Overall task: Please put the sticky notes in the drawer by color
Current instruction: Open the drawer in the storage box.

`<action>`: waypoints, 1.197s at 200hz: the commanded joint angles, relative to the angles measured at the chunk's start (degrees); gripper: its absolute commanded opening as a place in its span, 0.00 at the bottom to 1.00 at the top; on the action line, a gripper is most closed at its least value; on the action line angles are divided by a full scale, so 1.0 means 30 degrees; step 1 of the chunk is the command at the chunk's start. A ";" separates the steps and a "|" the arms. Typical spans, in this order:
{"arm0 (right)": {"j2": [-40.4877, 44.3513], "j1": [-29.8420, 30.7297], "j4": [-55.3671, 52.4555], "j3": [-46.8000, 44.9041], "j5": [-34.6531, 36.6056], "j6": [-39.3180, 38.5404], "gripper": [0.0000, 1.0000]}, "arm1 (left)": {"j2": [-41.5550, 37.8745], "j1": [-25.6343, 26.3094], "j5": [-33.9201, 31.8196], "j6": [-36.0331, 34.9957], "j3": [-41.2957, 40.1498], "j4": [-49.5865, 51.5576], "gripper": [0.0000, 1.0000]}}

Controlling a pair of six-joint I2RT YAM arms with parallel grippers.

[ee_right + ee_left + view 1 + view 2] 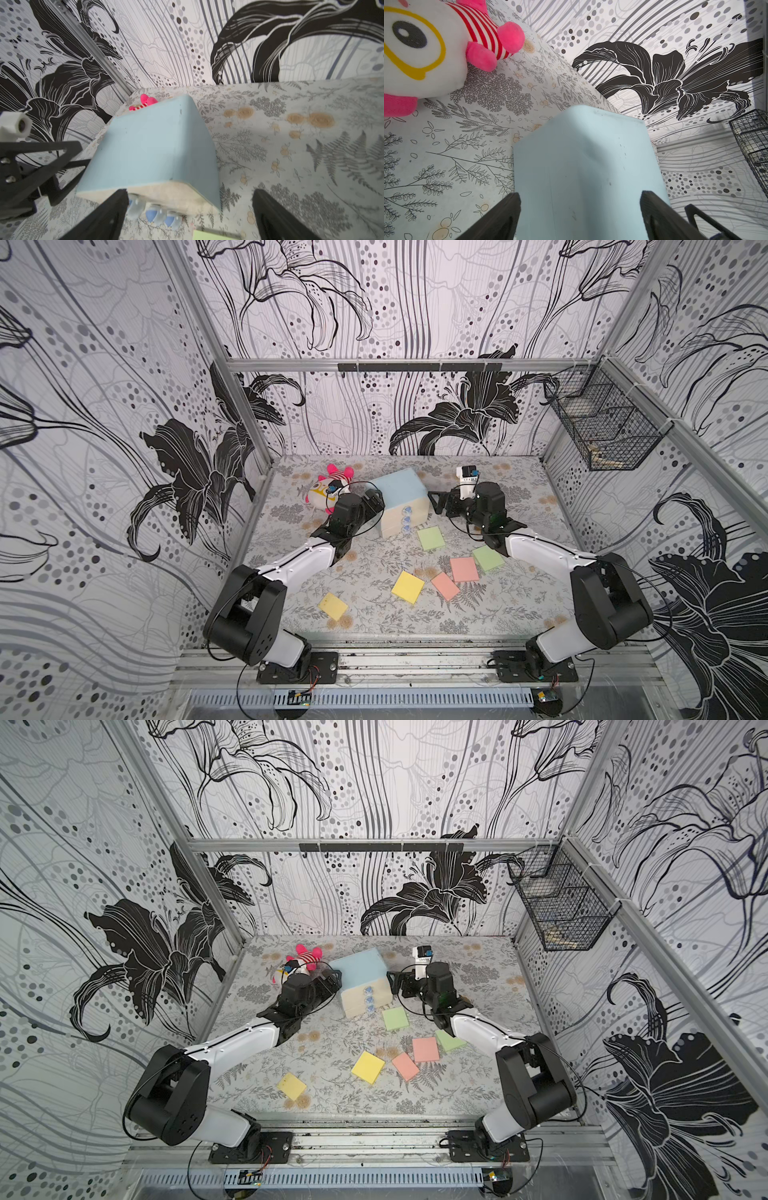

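Pale blue drawer (399, 489) between spread-jawed left hand (378, 501) and right hand (435, 502).

Pale blue drawer (399, 489), cream fronts; 2 green, 2 pink, 2 yellow sticky notes (407, 587); fern-print table (519, 614).

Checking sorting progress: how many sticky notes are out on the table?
6, all on the table: two green near the drawer, two pink and one yellow mid-table, one yellow front-left.

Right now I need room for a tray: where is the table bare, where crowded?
Bare: far right corner beyond the right pincer; front edge right of the lone yellow pad. Crowded: the drawer, left pincer alongside; five sticky notes bunched before it.
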State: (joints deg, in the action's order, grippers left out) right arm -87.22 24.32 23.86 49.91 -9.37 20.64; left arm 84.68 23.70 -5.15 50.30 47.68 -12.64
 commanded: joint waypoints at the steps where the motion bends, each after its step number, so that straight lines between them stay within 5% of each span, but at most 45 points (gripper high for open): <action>1: 0.1308 0.0080 0.0407 -0.1077 0.0109 0.0984 0.99 | -0.0287 0.0075 0.0044 -0.0433 -0.0205 0.0061 0.95; 48: 0.1923 0.0820 0.2628 -0.3159 -0.0922 0.1955 0.99 | 0.0104 0.0085 0.0454 -0.0653 -0.0055 0.0142 0.95; 78: 0.1077 0.1698 0.3694 -0.2831 -0.1352 0.2677 0.81 | 0.0730 0.0068 0.1724 -0.0735 0.0501 0.0281 0.89; 140: -0.2688 0.2736 0.3660 0.0645 -0.2308 0.2887 0.73 | 0.1794 0.0096 0.2287 -0.0226 0.1238 0.0697 0.68; 239: -0.6390 0.2789 0.2032 0.4859 -0.2551 0.2294 0.62 | 0.2451 0.0044 0.1676 0.0235 0.1825 0.0538 0.64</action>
State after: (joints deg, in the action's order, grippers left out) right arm -104.95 32.45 30.20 60.88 -17.10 29.08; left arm 90.24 23.68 0.86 51.00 51.48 -12.56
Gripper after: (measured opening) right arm 0.629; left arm 0.645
